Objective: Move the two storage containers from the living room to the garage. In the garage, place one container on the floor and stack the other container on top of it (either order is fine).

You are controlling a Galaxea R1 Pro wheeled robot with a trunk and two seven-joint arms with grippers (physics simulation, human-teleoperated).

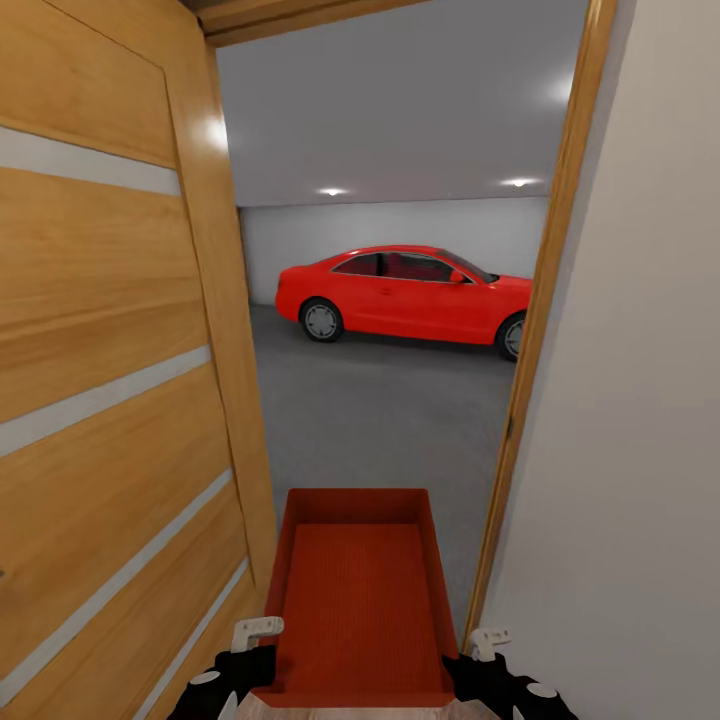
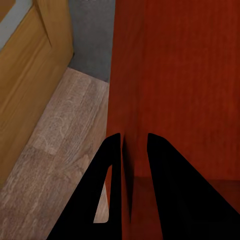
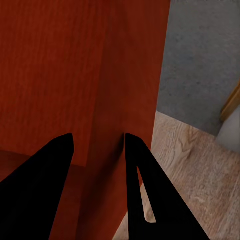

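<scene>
Both sets of jaws are clamped on one orange-red storage container (image 1: 358,600). In the left wrist view the left gripper (image 2: 134,145) straddles the container's left side wall, one finger outside and one inside, pinched narrow on the wall. In the right wrist view the right gripper (image 3: 98,142) does the same on the right side wall, its fingers set a little wider, with the wall's corner edge running down between them.

From the head view the container hangs between the two grippers, open side up, its ribbed inner bottom showing, its far end pointing away from the robot into a doorway. The left gripper (image 1: 240,665) holds its near left corner and the right gripper (image 1: 490,665) its near right corner.

Beneath the jaws lies light wood plank flooring (image 2: 55,150), which ends just ahead at the edge of a dark grey concrete floor (image 1: 390,420). Beside the left gripper stands an open orange-brown wooden door (image 1: 110,330) with pale stripes; beside the right gripper are the wooden door frame (image 1: 530,330) and a pale wall (image 1: 640,400). Well beyond the container, across the concrete, a red car (image 1: 405,295) is parked side-on against the garage's pale grey back wall (image 1: 400,225), under lit ceiling spots.
</scene>
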